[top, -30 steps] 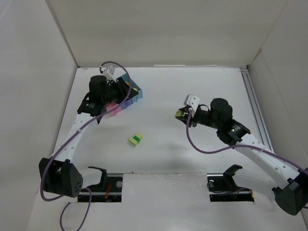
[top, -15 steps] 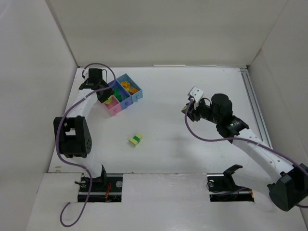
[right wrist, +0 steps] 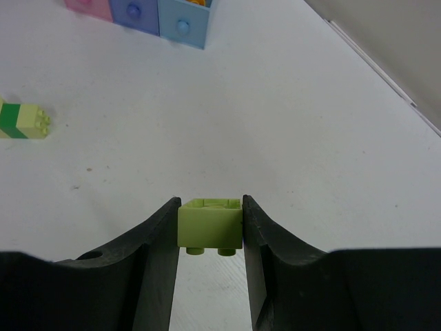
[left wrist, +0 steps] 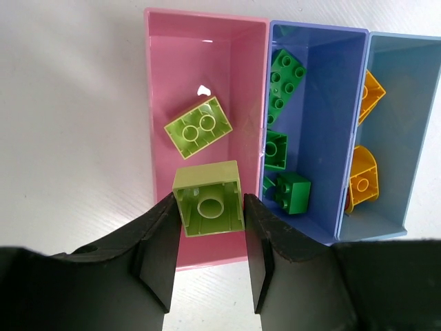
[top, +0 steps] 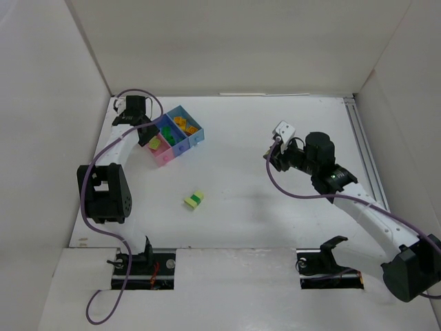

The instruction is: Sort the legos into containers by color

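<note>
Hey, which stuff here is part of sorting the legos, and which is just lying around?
Job: pink bin, purple bin, blue bin; binned lime brick, green bricks, orange bricks; left gripper, left-held brick; right gripper, right-held brick; loose striped brick.
Lying about: cables, rail.

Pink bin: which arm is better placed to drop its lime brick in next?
Left. The left tool holds a lime green plastic brick directly over the pink plastic bin; the right tool holds its lime brick far off.
</note>
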